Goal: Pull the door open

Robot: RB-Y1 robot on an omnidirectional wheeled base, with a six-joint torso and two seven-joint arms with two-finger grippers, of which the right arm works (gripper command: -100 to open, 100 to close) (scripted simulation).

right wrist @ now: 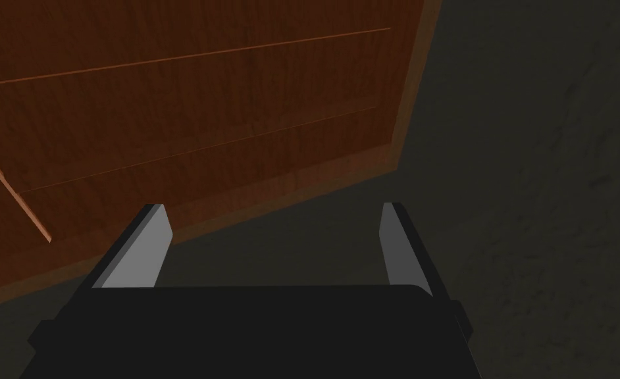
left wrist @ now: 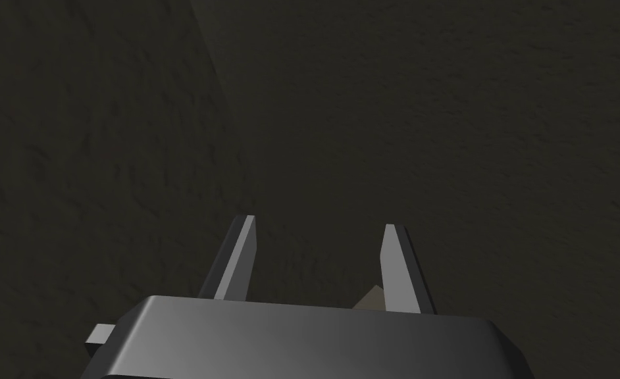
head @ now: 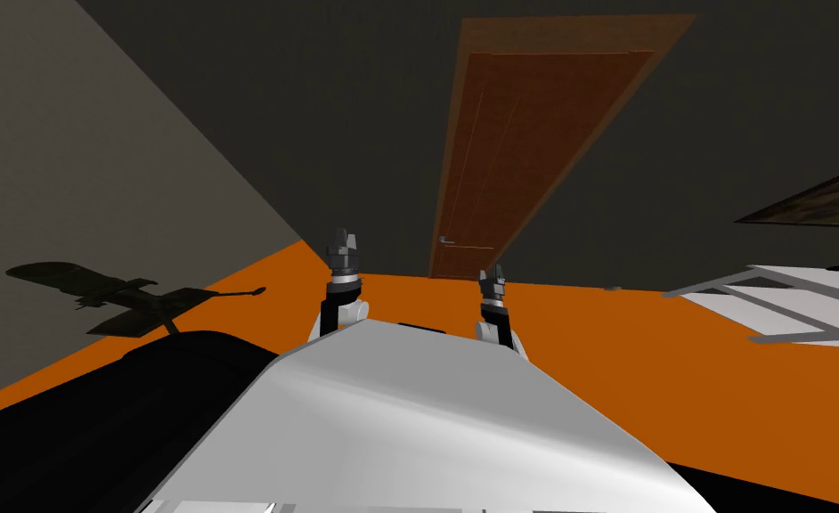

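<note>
Currently my left end effector [left wrist: 315, 227] and right end effector [right wrist: 269, 217] are released, empty. The brown door [head: 533, 151] stands ahead, well apart. Risk: the right aims off the handle [head: 444, 240] and may hit the door instead.

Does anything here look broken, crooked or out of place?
Nothing stands out. The brown door looks shut and whole, with its handle in place; the slant is only the camera's.

The right gripper [right wrist: 272, 206], its two fingers spread wide with nothing between them, points at an upper corner of a brown panelled door [right wrist: 170, 99], with a dark grey wall [right wrist: 532, 197] beside the door.
</note>
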